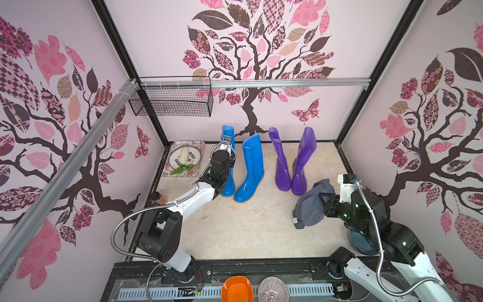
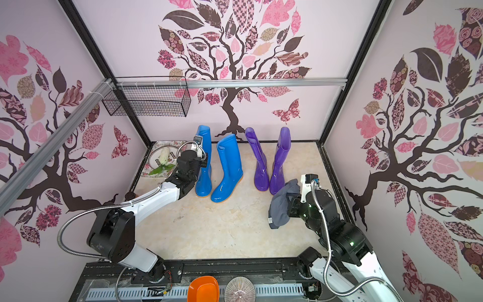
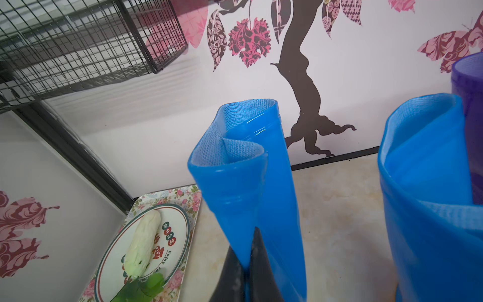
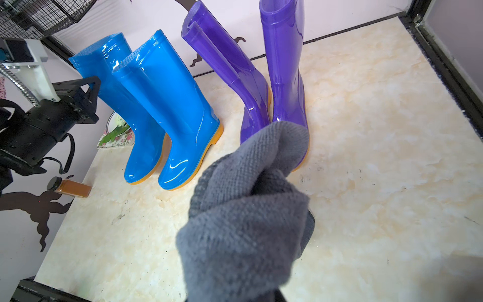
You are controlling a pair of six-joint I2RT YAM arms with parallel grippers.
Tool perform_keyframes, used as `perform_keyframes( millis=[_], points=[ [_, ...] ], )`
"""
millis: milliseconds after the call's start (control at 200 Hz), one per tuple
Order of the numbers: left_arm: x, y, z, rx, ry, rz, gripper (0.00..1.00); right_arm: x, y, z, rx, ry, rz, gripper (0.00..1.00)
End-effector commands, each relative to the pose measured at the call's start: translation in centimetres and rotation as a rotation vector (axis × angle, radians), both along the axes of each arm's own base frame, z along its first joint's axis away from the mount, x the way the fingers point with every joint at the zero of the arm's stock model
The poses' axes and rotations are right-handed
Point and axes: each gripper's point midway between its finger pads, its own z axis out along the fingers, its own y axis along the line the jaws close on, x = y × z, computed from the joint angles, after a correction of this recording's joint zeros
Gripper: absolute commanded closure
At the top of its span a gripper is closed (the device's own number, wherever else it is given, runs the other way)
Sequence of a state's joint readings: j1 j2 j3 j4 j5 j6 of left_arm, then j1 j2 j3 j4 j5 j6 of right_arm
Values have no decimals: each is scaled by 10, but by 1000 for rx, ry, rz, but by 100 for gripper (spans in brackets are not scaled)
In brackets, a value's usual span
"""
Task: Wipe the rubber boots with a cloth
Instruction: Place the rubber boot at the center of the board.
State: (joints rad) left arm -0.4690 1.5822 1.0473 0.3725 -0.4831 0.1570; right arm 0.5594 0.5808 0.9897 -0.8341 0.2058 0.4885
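Four rubber boots stand in a row near the back wall: two blue boots (image 1: 228,187) (image 1: 251,167) and two purple boots (image 1: 281,167) (image 1: 303,162), all with orange-yellow soles. My left gripper (image 3: 248,251) is shut on the leftmost blue boot (image 3: 235,183), pinching a fold of its shaft wall; in both top views it sits against that shaft (image 2: 203,160). My right gripper (image 1: 325,202) is shut on the dark grey cloth (image 1: 312,206) (image 4: 245,217). The cloth hangs bunched just in front of the rightmost purple boot (image 4: 285,65) and hides the fingers.
A floral tray (image 1: 200,145) with a plate and a pale vegetable lies at the back left. A wire basket (image 1: 172,102) hangs on the wall above it. A small brown jar (image 4: 70,187) lies by the left wall. An orange bowl (image 1: 236,289) and a ribbed plate (image 1: 273,289) sit at the front edge.
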Motion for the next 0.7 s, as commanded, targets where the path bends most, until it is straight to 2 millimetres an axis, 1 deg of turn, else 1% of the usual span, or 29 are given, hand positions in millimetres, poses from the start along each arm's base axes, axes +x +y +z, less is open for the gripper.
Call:
perform_keyframes(
  millis=[0,85,180,235,370,440,500,550,635,695],
  points=[
    [8,-5,49,-110,-181,-19,100,5,-4,0,-26,-28,-17,100],
    [9,-7,29,-124,-163,-24,100,5,-3,-3,-25,-24,-18,100],
    [5,-3,23,-152,-165,-13,100,6,0,-7,-16,-16,-7,100],
    [3,-4,27,-171,-171,-23,100,7,2,-8,-13,-14,-4,100],
    [-2,-4,55,-219,-213,-44,100,10,7,-7,1,-12,7,100],
    [-5,-6,61,-204,-220,-64,100,10,9,-7,8,-10,12,100],
    [-8,-6,55,-187,-211,-67,100,9,8,-8,12,-6,11,100],
    [-8,-5,46,-179,-196,-65,100,8,8,-10,15,-4,10,100],
    [-7,-11,29,-137,-167,-97,100,5,6,-13,15,0,12,100],
    [-5,-8,23,-127,-168,-72,100,3,5,-16,8,9,11,100]
  ],
)
